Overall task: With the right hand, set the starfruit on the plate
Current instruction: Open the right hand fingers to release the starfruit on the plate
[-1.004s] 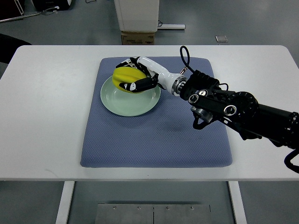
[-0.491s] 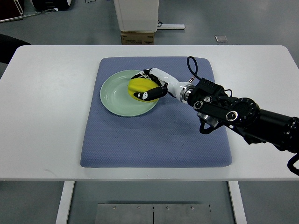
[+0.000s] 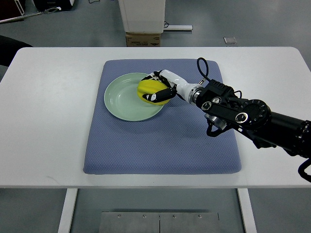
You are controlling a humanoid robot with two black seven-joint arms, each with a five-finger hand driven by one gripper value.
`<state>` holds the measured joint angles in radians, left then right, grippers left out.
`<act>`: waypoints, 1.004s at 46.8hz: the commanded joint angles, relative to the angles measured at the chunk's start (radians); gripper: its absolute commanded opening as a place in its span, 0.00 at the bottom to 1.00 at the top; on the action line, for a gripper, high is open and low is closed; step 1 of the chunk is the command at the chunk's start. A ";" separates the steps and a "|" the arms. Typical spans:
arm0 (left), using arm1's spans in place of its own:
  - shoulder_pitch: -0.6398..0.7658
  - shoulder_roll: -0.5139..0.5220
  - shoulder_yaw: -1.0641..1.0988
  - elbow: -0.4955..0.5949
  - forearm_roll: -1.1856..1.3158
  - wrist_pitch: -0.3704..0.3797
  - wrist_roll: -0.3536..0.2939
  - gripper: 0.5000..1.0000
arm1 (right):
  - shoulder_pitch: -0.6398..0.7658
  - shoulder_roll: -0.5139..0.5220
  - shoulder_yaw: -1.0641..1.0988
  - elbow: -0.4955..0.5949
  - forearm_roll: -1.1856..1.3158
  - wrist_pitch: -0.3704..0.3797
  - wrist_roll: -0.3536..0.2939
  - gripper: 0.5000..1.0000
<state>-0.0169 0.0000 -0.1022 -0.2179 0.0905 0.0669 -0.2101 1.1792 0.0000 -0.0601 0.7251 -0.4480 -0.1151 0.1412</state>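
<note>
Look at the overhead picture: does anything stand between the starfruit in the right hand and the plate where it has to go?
Nothing visible does. The right hand is shut on the starfruit, which sits over the right part of the plate. The rest of the plate's surface shows bare, and only the blue mat lies around it.

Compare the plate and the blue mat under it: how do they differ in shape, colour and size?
The plate is round, while the blue mat is roughly square with rounded corners. The plate is pale green and looks smooth; the mat is greyish blue with a fine woven texture. The plate is much smaller and covers only the mat's far left part. The plate bears the starfruit, gripped by the right hand. Both lie flat.
</note>
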 commanded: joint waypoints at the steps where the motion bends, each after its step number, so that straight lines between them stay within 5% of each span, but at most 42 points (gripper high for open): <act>1: -0.001 0.000 0.001 0.000 0.000 0.001 0.000 1.00 | 0.000 0.000 0.011 0.002 0.002 0.000 0.001 0.61; 5: 0.000 0.000 -0.001 0.000 0.000 -0.001 0.000 1.00 | -0.003 0.000 0.031 0.007 0.002 0.000 0.005 0.83; 13: 0.000 0.000 0.001 0.000 0.000 -0.001 0.000 1.00 | -0.003 0.000 0.032 0.007 0.002 0.000 0.006 0.94; 47: 0.000 0.000 -0.001 0.000 0.000 -0.001 0.000 1.00 | -0.042 -0.040 0.149 0.017 0.002 0.002 0.003 0.99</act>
<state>-0.0167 0.0000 -0.1026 -0.2177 0.0905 0.0664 -0.2103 1.1567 -0.0205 0.0590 0.7428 -0.4463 -0.1134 0.1461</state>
